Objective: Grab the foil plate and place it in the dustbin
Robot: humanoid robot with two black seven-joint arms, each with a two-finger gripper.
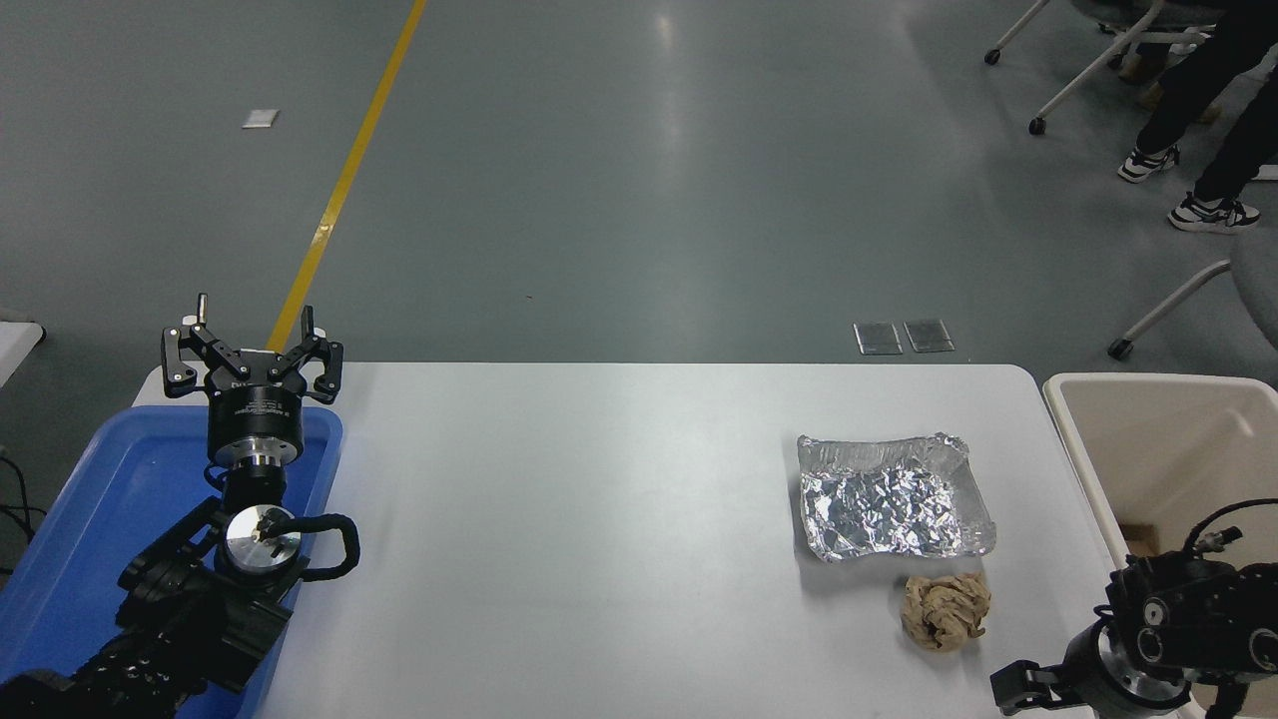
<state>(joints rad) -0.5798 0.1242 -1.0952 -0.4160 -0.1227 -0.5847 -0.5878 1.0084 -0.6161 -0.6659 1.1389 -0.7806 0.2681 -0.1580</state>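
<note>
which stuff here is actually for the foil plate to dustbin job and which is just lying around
For the job:
- foil plate, on the table's right half
- dustbin, off the table's right edge
- right gripper, low at the lower right

Just lying about:
- brown paper ball, just in front of the plate
- blue tray, at the left, under the parked left gripper

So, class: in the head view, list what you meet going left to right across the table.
blue tray → left pincer → foil plate → brown paper ball → dustbin
</note>
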